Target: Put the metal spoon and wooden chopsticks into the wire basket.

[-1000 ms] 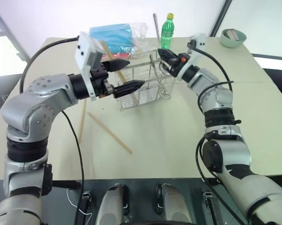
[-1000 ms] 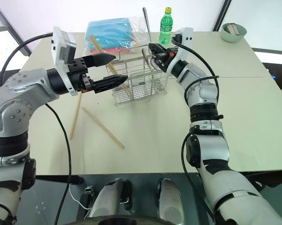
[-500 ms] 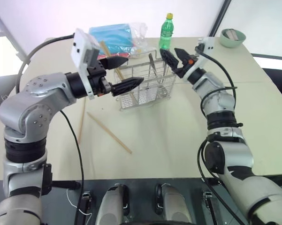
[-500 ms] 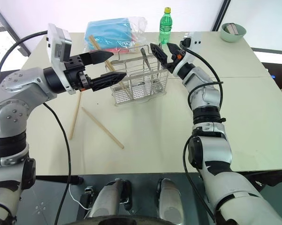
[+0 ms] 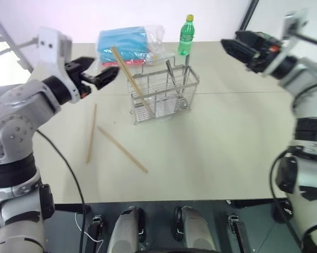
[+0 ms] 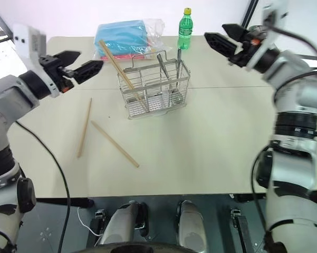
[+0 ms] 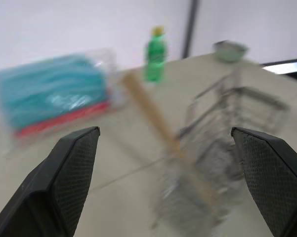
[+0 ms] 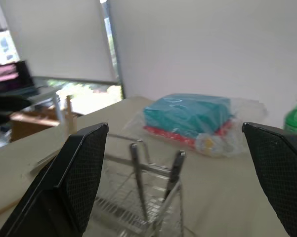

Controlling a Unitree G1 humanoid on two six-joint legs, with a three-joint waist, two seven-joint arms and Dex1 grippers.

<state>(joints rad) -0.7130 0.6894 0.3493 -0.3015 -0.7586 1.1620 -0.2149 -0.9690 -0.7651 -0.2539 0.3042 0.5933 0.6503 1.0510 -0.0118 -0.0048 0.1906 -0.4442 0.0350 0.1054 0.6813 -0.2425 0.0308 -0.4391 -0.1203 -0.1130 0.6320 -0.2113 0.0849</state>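
Both claws are pulling apart from the wire basket [image 6: 153, 87], left claw [image 6: 79, 64] and right claw [image 6: 221, 39] gaping empty. Metal spoon [image 6: 178, 60] and two chopsticks [image 6: 116, 66] are standing inside; two wooden chopsticks [image 6: 97, 134] are lying on the table [image 6: 211, 142], needing a low, centred pinch.

Bright, even daylight fills the scene, strongest from the window [image 8: 20, 44] at the left, which washes out to white. Shadows on the table [image 5: 227, 142] are faint. The left wrist view is smeared: basket [image 7: 227, 143] and bottle [image 7: 154, 57] look soft.
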